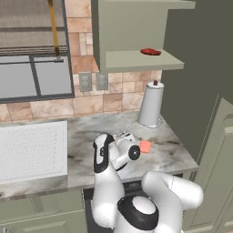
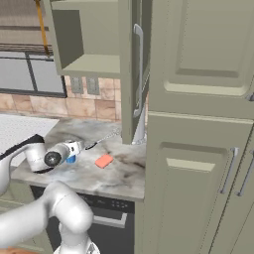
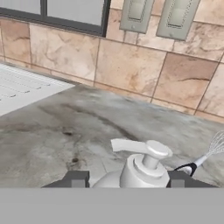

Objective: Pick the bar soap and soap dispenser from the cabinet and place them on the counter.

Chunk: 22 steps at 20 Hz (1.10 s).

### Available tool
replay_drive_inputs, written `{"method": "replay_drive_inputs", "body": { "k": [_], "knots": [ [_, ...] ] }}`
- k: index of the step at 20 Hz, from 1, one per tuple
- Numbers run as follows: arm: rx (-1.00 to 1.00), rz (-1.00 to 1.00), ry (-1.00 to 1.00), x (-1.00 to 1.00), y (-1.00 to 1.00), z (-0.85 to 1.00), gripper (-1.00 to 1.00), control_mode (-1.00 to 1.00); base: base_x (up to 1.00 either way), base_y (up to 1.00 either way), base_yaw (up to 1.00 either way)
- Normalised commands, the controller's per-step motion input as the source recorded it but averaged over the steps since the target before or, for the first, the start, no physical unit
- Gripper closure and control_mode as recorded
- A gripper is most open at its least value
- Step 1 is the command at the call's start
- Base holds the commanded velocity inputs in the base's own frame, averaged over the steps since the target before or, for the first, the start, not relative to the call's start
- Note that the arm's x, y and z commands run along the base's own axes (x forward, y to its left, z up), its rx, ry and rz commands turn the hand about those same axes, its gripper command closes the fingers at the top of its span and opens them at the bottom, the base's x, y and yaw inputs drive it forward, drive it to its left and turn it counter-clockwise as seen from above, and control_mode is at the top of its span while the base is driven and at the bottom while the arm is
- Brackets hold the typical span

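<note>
A: Where do we stand with the two items?

B: We judge the first half done. The bar soap (image 1: 145,146) lies flat on the counter (image 1: 86,132), in the centre of the left base view, just right of our wrist. In the right base view it sits left of centre, apart from everything else.

A: And the soap dispenser (image 3: 141,165)?

B: In the hand view its white pump fills the bottom centre, with one dark fingertip on each side. In the right base view a bit of blue shows under the hand at middle left, down at counter level. So we have it out of the cabinet (image 1: 136,32), whose shelf in the upper centre now carries only a red oval disc (image 1: 150,51).

A: Is the gripper (image 3: 127,179) clamped on it?

B: The fingers bracket the bottle closely, but we cannot tell whether they press it or have let go. What is left, we judge, is releasing and backing off.
</note>
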Motion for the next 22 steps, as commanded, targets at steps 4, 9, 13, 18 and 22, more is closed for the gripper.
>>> {"method": "replay_drive_inputs", "body": {
  "k": [4, 9, 13, 18, 22],
  "knots": [
    [0.00, 0.00, -0.06, -0.23, 0.00, -0.31, 1.00, -1.00, 0.00, 0.00, 0.00],
    [0.00, 0.00, -0.06, -0.24, 0.00, -0.30, 1.00, -1.00, 0.00, 0.00, 0.00],
    [0.00, 0.00, -0.07, -0.27, 0.00, -0.26, -1.00, -1.00, 0.00, 0.00, 0.00],
    [0.00, 0.00, -0.08, -0.23, -0.02, -0.15, -1.00, -1.00, 0.00, 0.00, 0.00],
    [0.00, 0.00, -0.06, -0.14, -0.09, -0.05, -1.00, -1.00, 0.00, 0.00, 0.00]
  ]
}}
